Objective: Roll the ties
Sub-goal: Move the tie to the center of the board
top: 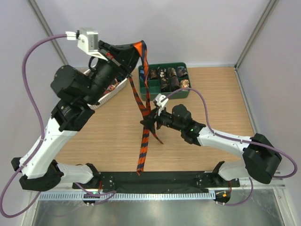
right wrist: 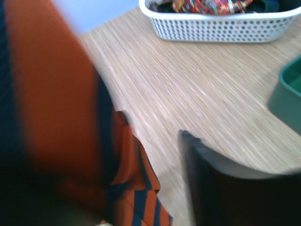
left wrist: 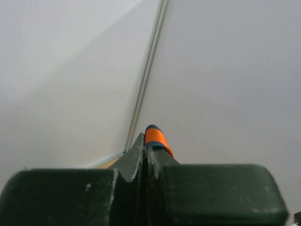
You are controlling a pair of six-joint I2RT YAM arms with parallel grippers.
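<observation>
Aloft, left gripper [left wrist: 146,150] clamps the tie [top: 145,141]; right gripper [top: 149,121] gapes beside it; tray [top: 169,65] beyond holds rolled ties [top: 169,78].

Tie [top: 143,141]: orange w/ dark navy-black diagonal stripes. Tray [top: 164,66]: dark green. Basket [right wrist: 221,29]: white, slotted, w/ red-yellow patterned fabric [right wrist: 207,5] inside. Table [top: 103,141]: light wood grain. Cables [top: 47,38]: purple. Arms [top: 44,146]: white links, black joints.

Plain white walls [top: 188,28], light wooden tabletop [top: 225,99], metal corner posts [top: 254,33]
</observation>
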